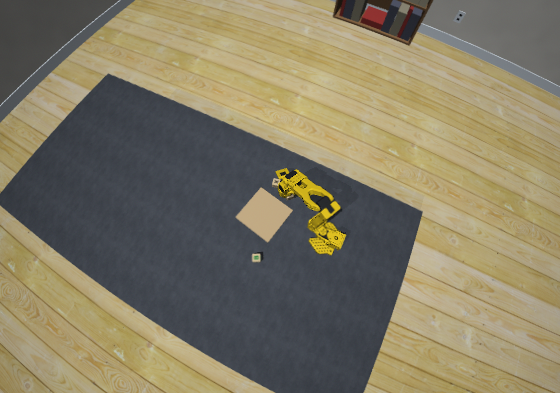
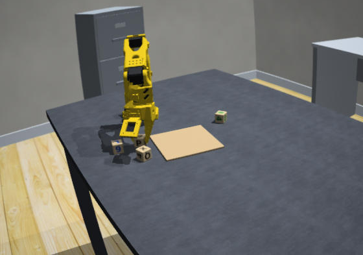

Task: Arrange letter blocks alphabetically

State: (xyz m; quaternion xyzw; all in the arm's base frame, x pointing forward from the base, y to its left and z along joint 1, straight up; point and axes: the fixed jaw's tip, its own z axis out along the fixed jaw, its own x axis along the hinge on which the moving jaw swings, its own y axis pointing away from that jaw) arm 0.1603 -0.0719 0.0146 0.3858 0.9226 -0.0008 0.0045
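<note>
The tan mat (image 2: 187,141) lies flat on the dark table and also shows in the top view (image 1: 264,213). My yellow gripper (image 2: 140,140) points down just left of the mat's far-left corner and is shut on a wooden block with a black P on its side (image 2: 139,141). A block with a blue 9 on its side (image 2: 117,146) stands to the left of it. A block with an O on its side and an X on top (image 2: 144,153) stands just in front. A block with green marks (image 2: 220,116) sits beyond the mat's far corner and also shows in the top view (image 1: 256,257).
The table's left edge runs close to the left of the blocks. A grey filing cabinet (image 2: 110,48) stands behind the table and a grey desk (image 2: 337,73) at the right. A bookshelf (image 1: 387,3) stands at the far wall.
</note>
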